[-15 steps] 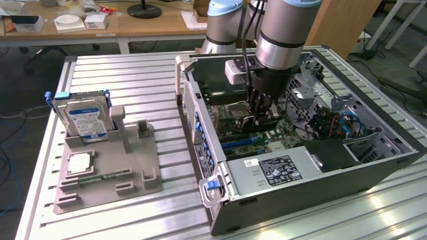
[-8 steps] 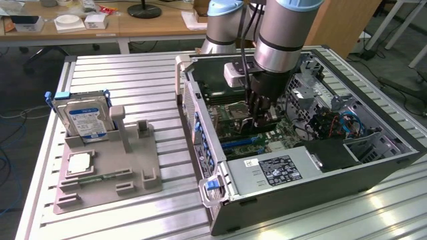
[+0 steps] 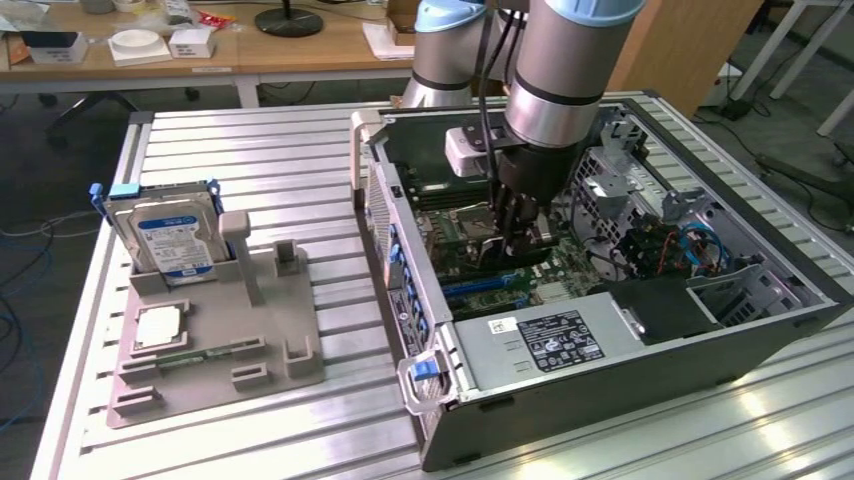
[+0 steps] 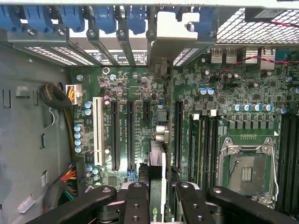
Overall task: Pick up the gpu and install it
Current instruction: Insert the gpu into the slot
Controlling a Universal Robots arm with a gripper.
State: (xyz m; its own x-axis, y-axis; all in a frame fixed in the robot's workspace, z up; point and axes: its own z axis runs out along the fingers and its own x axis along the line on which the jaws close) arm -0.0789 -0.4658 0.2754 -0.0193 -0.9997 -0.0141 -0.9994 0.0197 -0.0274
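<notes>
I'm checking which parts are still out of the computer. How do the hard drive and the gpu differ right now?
The hard drive stands in the grey holder outside the computer case; the gpu is inside it, over the motherboard. The hard drive stands free; the gripper clamps the gpu. The hard drive is thick, the gpu thin. Both stand on edge.

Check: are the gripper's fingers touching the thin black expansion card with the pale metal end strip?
Touching. In the wrist view the fingers clamp the thin black expansion card, seen edge-on between them.
</notes>
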